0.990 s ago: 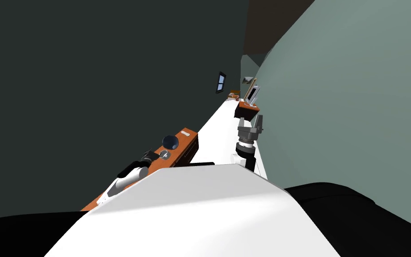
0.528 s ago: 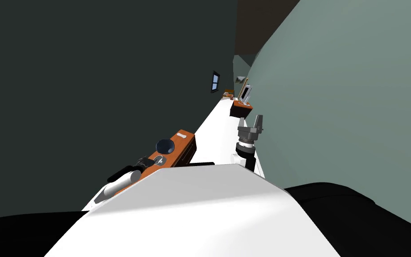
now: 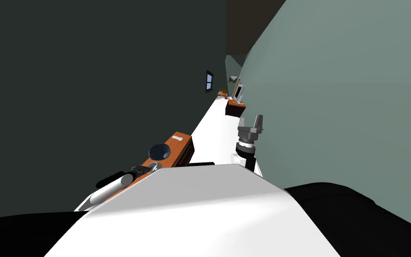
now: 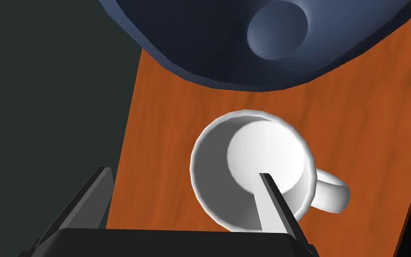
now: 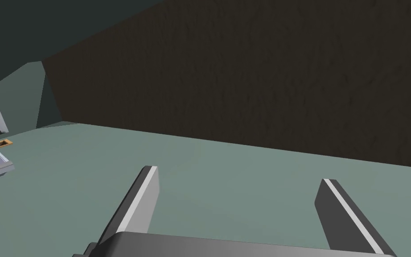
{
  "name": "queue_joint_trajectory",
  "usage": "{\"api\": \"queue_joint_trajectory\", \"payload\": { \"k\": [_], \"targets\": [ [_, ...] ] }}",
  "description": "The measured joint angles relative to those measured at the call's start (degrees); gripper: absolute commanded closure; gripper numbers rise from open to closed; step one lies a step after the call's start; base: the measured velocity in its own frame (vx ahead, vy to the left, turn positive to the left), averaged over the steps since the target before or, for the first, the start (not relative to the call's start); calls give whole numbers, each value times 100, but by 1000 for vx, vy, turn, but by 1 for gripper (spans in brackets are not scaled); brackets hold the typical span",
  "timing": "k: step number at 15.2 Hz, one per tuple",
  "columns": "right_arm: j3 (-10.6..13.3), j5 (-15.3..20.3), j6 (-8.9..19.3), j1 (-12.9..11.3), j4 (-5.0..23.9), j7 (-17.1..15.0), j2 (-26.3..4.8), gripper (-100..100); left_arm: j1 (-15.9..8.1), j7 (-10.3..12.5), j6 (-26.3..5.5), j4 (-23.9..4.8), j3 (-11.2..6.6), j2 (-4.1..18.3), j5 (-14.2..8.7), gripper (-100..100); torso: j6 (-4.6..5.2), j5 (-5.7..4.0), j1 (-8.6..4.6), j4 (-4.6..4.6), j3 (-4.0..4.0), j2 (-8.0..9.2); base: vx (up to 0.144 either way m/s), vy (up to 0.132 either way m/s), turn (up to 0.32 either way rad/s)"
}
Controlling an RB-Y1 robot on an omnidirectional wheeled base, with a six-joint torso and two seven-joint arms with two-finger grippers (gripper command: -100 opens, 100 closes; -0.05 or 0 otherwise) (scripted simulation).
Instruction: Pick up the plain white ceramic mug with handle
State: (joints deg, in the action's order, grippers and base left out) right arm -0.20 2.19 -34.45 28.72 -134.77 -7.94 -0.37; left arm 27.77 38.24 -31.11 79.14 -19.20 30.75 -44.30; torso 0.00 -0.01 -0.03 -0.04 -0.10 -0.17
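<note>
The white mug stands upright on an orange wooden tabletop, its handle pointing toward the table's right edge. My left gripper is open just above it. One finger reaches over the mug's mouth, the other finger hangs outside the rim past the table's edge. In the head view the left gripper is beside the mug at the near end of the table. My right gripper is open and held up by the green wall.
A dark blue bowl sits close beyond the mug, seen as the bowl in the head view. A small white item lies at the table's far end. Farther along the white floor stands another small table.
My view has shifted: the table, bowl and mug slid down and left in the picture. The left gripper stayed at the mug. The right arm kept its pose.
</note>
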Motion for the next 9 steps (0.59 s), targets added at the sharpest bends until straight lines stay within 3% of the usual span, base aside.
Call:
{"api": "queue_joint_trajectory", "payload": {
  "k": [4, 7, 9],
  "targets": [
    [0, 0, 0, 0, 0, 0, 0, 0, -30, 93, -295, -626, -91, 178, -441, -100, 1, 0, 1, 0, 0, -1, 43, 16, -162],
    [0, 0, 0, 0, 0, 0, 0, 0, 73, 329, -662, -665, -218, 238, -526, -100, 0, -1, -2, 1, 2, 3, 39, 13, -169],
    [0, 0, 0, 0, 0, 0, 0, 0, 62, 387, -875, -933, -280, 331, -747, -100, 0, -1, 0, 1, 1, 2, 40, 17, -191]
  ]
}}
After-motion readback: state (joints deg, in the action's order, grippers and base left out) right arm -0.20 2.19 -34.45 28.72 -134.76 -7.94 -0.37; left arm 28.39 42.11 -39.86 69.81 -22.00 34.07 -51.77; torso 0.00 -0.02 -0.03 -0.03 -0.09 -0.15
